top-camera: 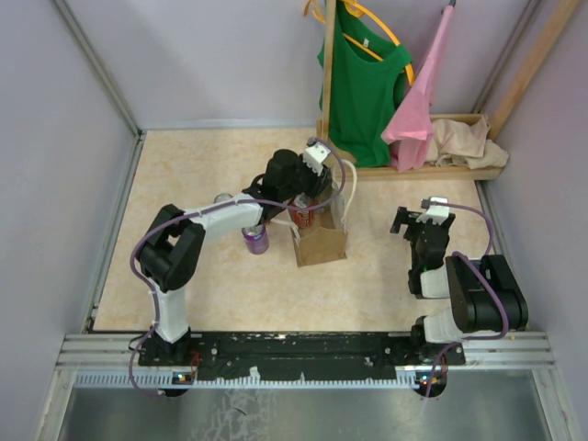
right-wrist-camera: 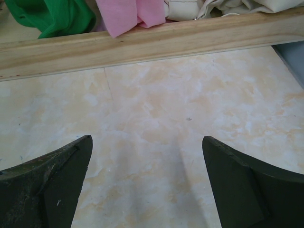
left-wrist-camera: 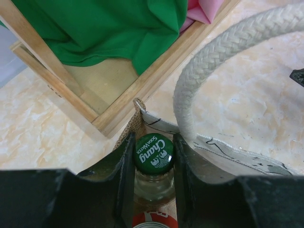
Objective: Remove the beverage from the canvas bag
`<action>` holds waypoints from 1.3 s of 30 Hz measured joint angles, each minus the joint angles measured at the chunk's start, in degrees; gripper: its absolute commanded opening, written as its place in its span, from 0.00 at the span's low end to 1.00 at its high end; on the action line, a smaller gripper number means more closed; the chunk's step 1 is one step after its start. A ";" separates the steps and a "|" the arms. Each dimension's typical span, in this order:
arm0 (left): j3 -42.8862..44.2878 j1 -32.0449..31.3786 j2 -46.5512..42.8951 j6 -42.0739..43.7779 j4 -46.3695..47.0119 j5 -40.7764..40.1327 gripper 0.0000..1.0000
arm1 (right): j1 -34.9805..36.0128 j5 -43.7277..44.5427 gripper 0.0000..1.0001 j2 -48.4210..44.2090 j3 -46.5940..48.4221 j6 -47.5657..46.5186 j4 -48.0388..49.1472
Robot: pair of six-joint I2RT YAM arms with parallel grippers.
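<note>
**Left gripper (left-wrist-camera: 153, 159) pinches a capped bottle (left-wrist-camera: 153, 151) inside the canvas bag (top-camera: 322, 246)**

Black fingers (left-wrist-camera: 124, 164) fill the lower middle of the left wrist view, pressed against either side of a green crown cap printed in white, with the clear glass neck showing below it. The grip sits high on the bottle, probably because the cap is the only part standing free in the open mouth of the bag. A red can top (left-wrist-camera: 154, 221) sits just beside the neck at the bottom edge, crowding the space.

The bag is boxy and stiff, of coarse tan weave with a pale lining, and stands upright at the centre of the overhead view. Its thick braided rope handle (left-wrist-camera: 209, 61) arches over the upper right of the wrist frame, clear of the fingers, so a straight lift looks unobstructed. A purple can (top-camera: 255, 240) stands on the marbled table (right-wrist-camera: 156, 118) left of the bag.

The right gripper (right-wrist-camera: 147, 185) hangs spread wide over bare table, well apart from the bag.
</note>
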 measured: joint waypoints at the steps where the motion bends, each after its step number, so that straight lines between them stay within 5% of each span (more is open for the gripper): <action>1: 0.20 0.00 0.00 0.02 -0.22 0.00 0.00 | 0.00 -0.02 0.99 0.00 0.00 0.00 0.00; 19: 8.66 0.00 -2.29 1.31 -2.75 -0.20 0.00 | 0.00 -0.02 0.99 0.00 0.00 0.00 0.00; 33: 16.35 -0.24 -12.44 2.27 -17.40 -1.20 0.00 | 0.00 0.00 0.99 0.00 0.00 0.00 0.00; 39: 18.36 -0.26 -20.00 4.98 -24.79 -8.26 0.00 | 0.00 0.00 0.99 0.00 0.00 0.00 0.00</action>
